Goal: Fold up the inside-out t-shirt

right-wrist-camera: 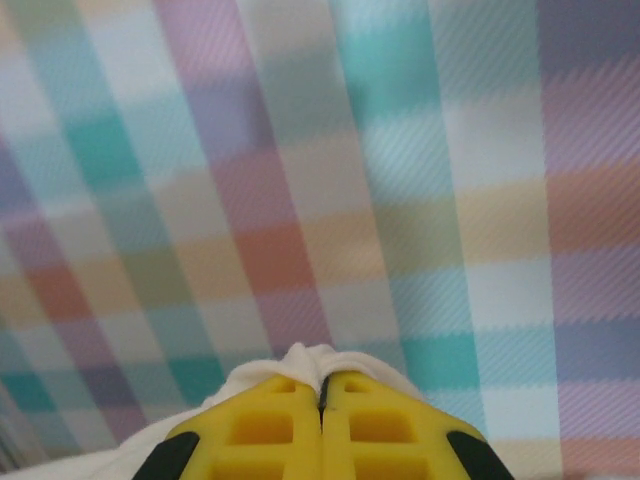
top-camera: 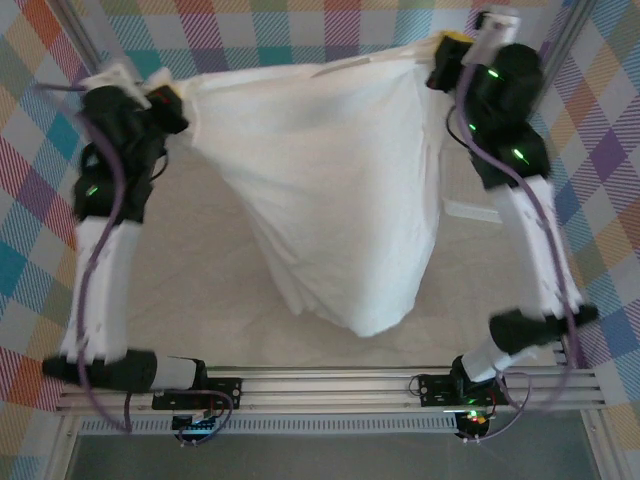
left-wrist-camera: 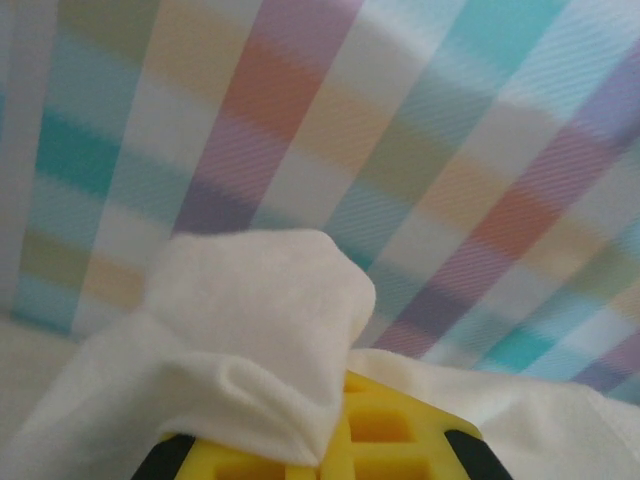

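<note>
My left tool (top-camera: 172, 108) was clenched on one top corner of the inside-out t-shirt (top-camera: 330, 200) and my right tool (top-camera: 450, 55) on the other. The cloth stretched between them and hung below both, over the table (top-camera: 200, 290).

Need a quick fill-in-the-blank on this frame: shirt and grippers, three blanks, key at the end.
1. The number of grippers holding the t-shirt is ____.
2. On the left gripper, the jaws, open or shut, are ____.
3. On the right gripper, the fingers are coloured ____.
Missing words: two; shut; yellow.
</note>
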